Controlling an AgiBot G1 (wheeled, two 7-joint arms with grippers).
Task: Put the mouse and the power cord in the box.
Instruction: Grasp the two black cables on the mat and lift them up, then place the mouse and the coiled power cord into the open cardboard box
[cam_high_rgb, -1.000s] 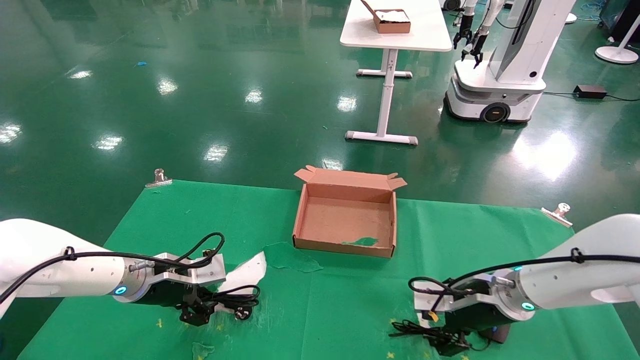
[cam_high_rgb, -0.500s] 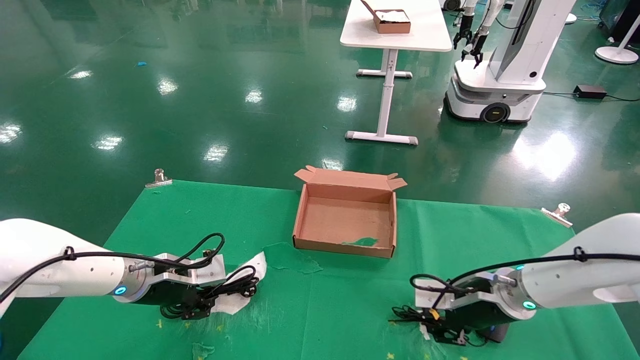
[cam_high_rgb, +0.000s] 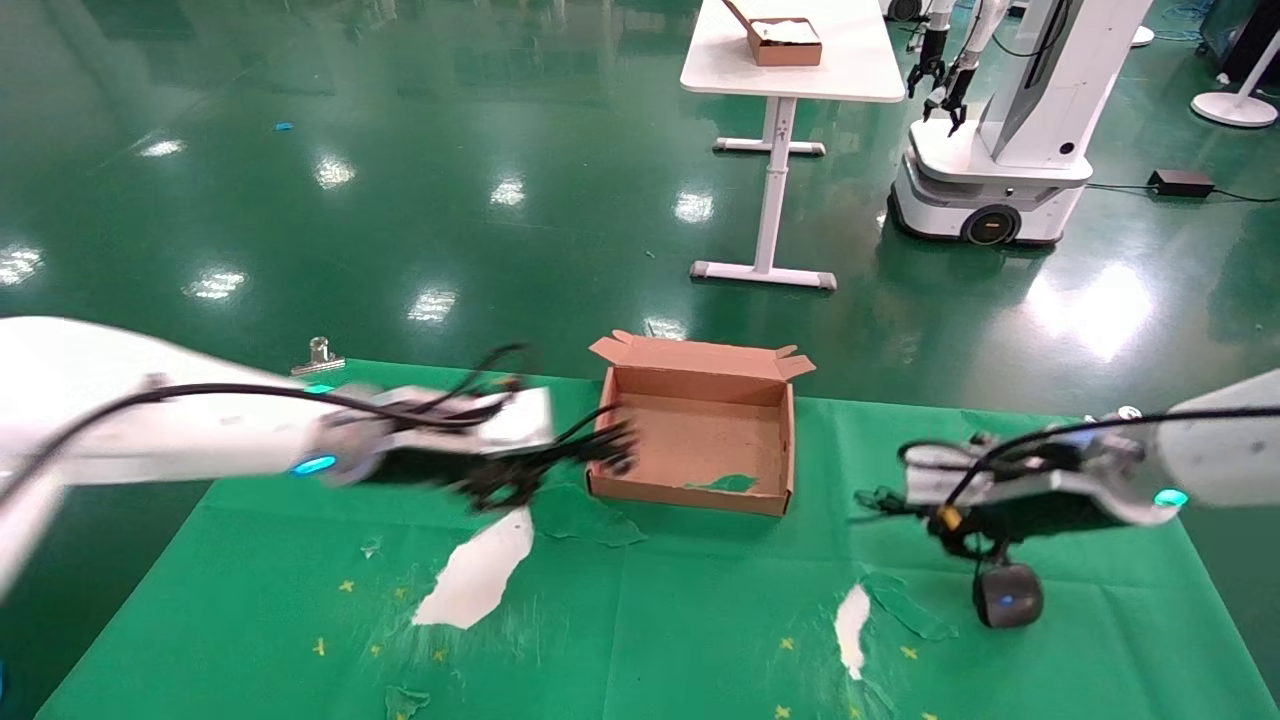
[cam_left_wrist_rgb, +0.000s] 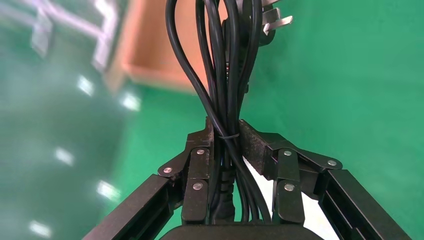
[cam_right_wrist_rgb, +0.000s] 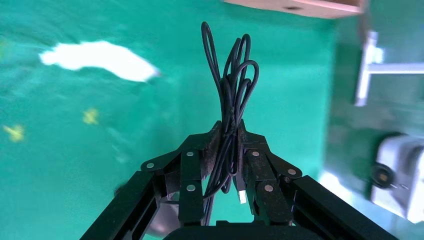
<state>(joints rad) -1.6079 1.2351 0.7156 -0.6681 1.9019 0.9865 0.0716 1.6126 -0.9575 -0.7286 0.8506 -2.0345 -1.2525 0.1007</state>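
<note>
head view: both arms have lifted off the cloth since a second ago. the left gripper (cam_high_rgb: 560, 462) carries the power cord (cam_high_rgb: 590, 450) to the box (cam_high_rgb: 690, 470) at its 9 o'clock wall; the mouse (cam_high_rgb: 1008, 596) dangles at 4 o'clock.

left wrist view: jaws clamp the bundled cord.

right wrist view: the right gripper (cam_right_wrist_rgb: 229, 142) pinches the mouse wire.

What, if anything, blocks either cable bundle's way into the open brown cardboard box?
Nothing visible. The left gripper holds the thick black power cord at the shallow brown cardboard box's left wall. The right gripper holds the small black mouse by its thin wire, over bare green cloth beside the box.
</note>
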